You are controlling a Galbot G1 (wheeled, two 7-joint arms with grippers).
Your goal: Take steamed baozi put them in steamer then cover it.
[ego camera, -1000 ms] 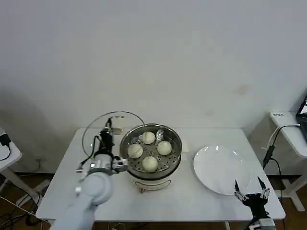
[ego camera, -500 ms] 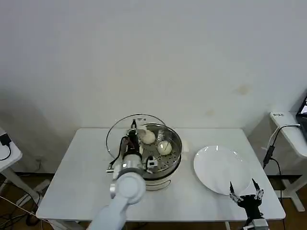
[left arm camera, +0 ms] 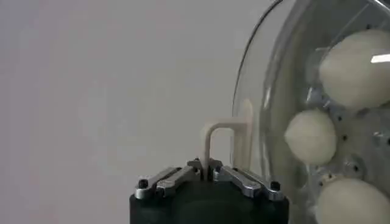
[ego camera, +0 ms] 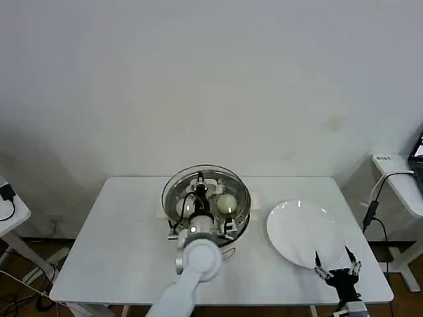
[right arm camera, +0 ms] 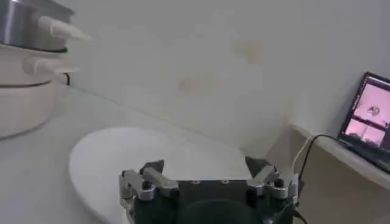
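The shiny steel steamer [ego camera: 239, 212] stands on its white base at the table's middle. The round glass lid [ego camera: 176, 187] sits directly over it; whether it rests on the rim I cannot tell. My left gripper [ego camera: 200, 193] is above the pot, shut on the lid's cream handle [left arm camera: 221, 135]. Two steamed baozi [ego camera: 227, 203] show beside the arm. In the left wrist view, three baozi [left arm camera: 311, 135] lie under the glass lid [left arm camera: 274, 91]. My left gripper [left arm camera: 209, 174] pinches the handle's thin bar. My right gripper [ego camera: 336, 269] waits open at the front right.
A flat white plate [ego camera: 301, 228] lies right of the steamer, just ahead of my right gripper [right arm camera: 207, 167]; the plate [right arm camera: 152, 152] and the steamer [right arm camera: 24, 27] show in the right wrist view. A side table with a laptop [right arm camera: 368, 112] stands off to the right.
My left gripper carried the glass lid rightward from the table's left side to over the steamer. The right gripper moved slightly left.
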